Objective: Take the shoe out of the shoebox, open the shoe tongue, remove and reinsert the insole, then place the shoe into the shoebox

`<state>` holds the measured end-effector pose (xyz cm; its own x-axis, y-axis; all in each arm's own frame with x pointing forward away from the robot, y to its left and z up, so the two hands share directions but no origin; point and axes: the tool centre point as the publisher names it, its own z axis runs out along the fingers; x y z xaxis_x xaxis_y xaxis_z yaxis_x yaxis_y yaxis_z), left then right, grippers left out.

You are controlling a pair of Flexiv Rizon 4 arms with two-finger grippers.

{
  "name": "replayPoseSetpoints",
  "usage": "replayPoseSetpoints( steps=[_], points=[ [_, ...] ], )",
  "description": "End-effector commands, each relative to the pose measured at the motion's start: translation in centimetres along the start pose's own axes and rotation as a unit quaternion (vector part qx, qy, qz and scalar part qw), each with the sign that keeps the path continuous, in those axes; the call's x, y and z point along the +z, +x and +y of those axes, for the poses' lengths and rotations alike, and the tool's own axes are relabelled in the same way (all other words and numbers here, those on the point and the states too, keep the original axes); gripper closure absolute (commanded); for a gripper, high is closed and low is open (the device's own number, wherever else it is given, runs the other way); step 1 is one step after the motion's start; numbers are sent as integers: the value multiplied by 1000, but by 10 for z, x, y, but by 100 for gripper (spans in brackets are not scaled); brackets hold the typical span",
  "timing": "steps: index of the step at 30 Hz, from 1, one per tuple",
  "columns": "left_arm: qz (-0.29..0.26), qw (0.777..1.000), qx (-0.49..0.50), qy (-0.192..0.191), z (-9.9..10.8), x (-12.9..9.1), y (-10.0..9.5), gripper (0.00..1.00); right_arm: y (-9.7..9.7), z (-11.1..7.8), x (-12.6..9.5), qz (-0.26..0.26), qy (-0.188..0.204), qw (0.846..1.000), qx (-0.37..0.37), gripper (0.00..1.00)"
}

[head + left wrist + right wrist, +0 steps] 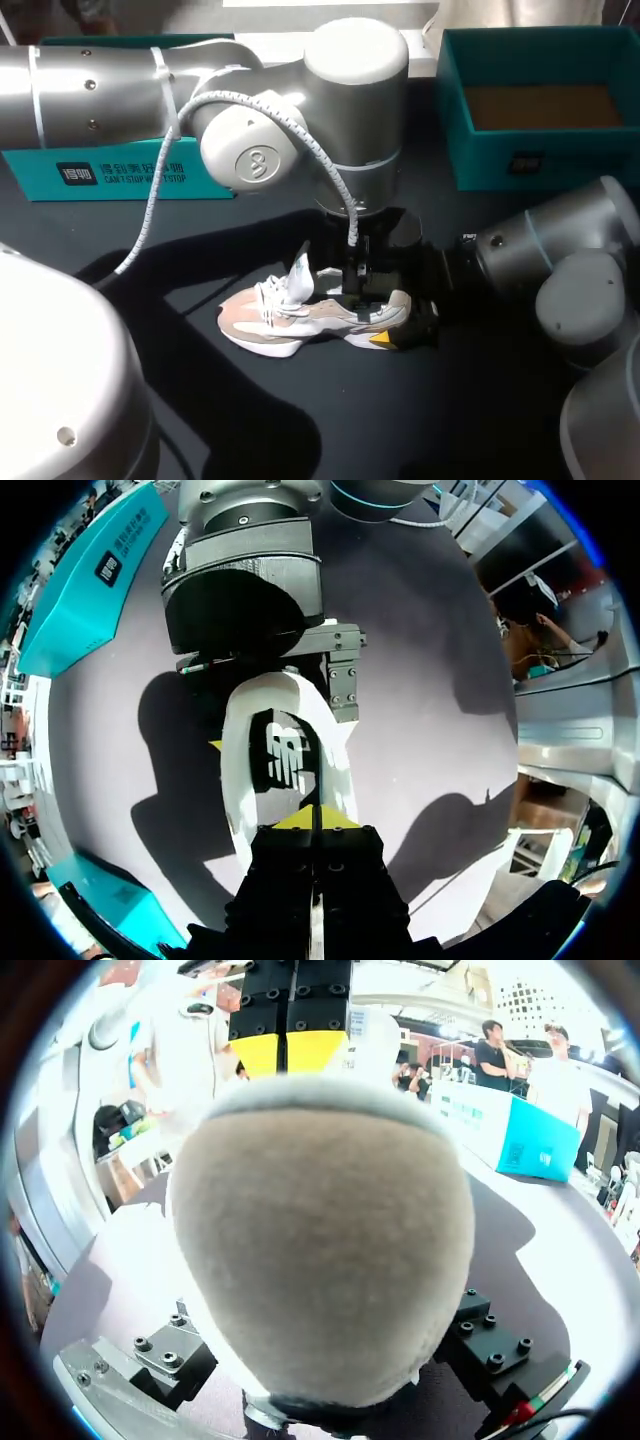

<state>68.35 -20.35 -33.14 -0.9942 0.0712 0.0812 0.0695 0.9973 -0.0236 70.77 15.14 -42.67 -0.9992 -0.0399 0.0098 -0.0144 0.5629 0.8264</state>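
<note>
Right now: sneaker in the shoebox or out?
Out. The sneaker stands on its sole on the dark table, well apart from the open teal shoebox.

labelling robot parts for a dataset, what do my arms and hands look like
Both the left arm and right arm are silver with rounded joints; a white braided cable loops off the left. The left hand and right hand are black with yellow tips.

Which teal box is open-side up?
The right-hand teal box, past the right arm: its brown inside shows. The left teal box behind the left arm shows only a printed side.
</note>
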Motion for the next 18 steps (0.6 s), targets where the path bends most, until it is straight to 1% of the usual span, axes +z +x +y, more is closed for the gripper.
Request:
replayPoseSetpoints(
  steps=[1, 2, 7, 11, 14, 18],
  points=[
    [7, 1000, 3, 0, 3, 12, -2, 100, 1, -3, 2, 0, 3, 1000, 0, 100],
    [12, 1000, 6, -6, 4, 18, -1, 100, 1, -3, 2, 0, 3, 1000, 0, 100],
    [21, 1000, 21, 4, 8, 31, 2, 100, 1, -3, 2, 0, 3, 1000, 0, 100],
    [13, 999, 28, 20, 9, 32, 6, 100, 1, -3, 2, 0, 3, 1000, 0, 100],
    [6, 999, 33, 21, 8, 31, 11, 100, 1, -3, 2, 0, 3, 1000, 0, 100],
    [5, 999, 41, 21, 7, 37, 13, 100, 1, -3, 2, 0, 3, 1000, 0, 100]
  ],
)
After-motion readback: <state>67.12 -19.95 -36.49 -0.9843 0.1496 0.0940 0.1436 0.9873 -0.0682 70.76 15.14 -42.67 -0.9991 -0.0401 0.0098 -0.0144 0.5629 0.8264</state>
